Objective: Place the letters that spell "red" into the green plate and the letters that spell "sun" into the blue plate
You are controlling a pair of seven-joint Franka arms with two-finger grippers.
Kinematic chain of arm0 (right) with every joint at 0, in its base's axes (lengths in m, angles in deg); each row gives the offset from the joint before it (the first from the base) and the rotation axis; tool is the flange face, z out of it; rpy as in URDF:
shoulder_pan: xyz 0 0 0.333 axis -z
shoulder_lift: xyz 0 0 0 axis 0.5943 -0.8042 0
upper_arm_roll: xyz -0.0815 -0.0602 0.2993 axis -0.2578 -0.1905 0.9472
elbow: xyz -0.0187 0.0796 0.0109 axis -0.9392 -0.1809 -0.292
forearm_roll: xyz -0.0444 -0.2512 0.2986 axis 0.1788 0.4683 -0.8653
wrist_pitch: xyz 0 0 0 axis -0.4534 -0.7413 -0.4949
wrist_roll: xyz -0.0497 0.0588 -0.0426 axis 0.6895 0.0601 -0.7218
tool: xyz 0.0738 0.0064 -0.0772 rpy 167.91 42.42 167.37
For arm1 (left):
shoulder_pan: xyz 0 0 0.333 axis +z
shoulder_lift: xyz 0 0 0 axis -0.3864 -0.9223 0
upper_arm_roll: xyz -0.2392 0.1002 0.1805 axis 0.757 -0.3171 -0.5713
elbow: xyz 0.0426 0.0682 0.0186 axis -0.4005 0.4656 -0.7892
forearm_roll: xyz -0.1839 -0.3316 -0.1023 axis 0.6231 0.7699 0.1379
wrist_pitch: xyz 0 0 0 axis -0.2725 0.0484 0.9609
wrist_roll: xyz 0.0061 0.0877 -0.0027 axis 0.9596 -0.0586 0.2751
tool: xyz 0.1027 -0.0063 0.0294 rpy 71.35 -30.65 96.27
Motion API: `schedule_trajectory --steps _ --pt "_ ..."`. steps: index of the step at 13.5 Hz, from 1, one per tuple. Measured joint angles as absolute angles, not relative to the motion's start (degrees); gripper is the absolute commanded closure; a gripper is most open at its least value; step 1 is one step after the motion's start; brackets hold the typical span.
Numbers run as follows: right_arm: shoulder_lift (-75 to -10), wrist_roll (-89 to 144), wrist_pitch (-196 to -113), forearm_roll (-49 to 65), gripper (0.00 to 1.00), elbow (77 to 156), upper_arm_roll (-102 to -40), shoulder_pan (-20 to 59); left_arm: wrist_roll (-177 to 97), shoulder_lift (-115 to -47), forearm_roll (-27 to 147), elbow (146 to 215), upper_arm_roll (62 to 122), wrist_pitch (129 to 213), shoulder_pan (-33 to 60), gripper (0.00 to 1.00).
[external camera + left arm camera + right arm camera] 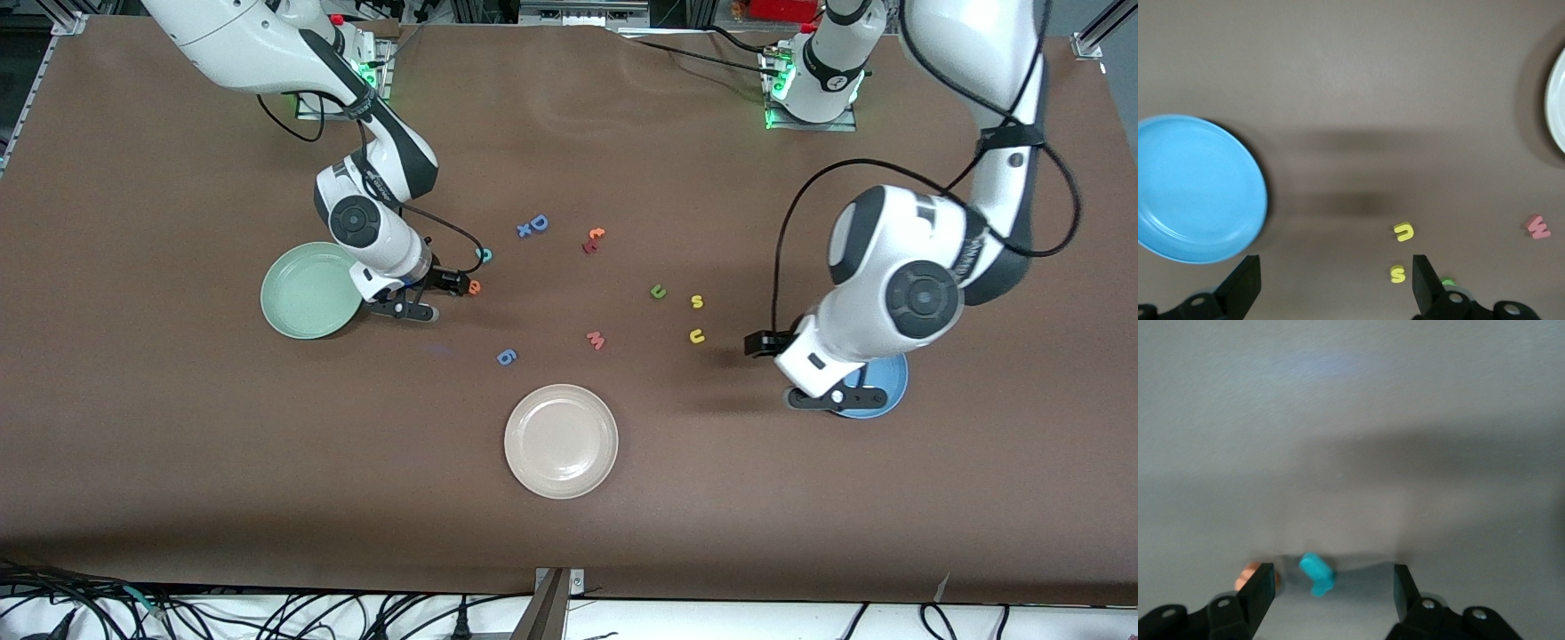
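My right gripper [437, 297] is low over the table beside the green plate [307, 289]. In the right wrist view it [1335, 577] is open around a teal letter [1317, 574] that touches neither finger. The orange letter [1245, 577] [475, 286] lies just outside one finger. Another teal letter [484, 255] lies farther from the front camera. My left gripper [772, 356] [1336, 267] hangs wide open between the blue plate [880, 391] [1195, 190] and the yellow s [697, 302] [1397, 273], yellow u [697, 336] [1404, 231] and green letter [658, 291].
A beige-white plate [560, 440] sits nearest the front camera. Loose letters lie mid-table: a pink one [596, 340], a blue 6 [507, 356], a blue D [538, 222], and an orange c [596, 234] with a red letter beside it.
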State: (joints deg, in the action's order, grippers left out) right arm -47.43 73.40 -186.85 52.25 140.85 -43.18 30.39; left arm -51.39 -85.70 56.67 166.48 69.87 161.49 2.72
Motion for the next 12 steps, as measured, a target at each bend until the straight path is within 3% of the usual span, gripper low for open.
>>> schedule_trajectory --steps 10,12 --pt "-47.36 74.67 -186.89 59.25 0.23 140.79 -44.93 27.87 -52.86 -85.93 59.84 176.95 71.1 167.62 2.41 0.0" --pt "-47.34 74.67 -186.89 59.3 0.35 140.79 -44.93 27.86 -52.86 -86.27 59.84 177.8 71.32 167.76 2.02 0.0"
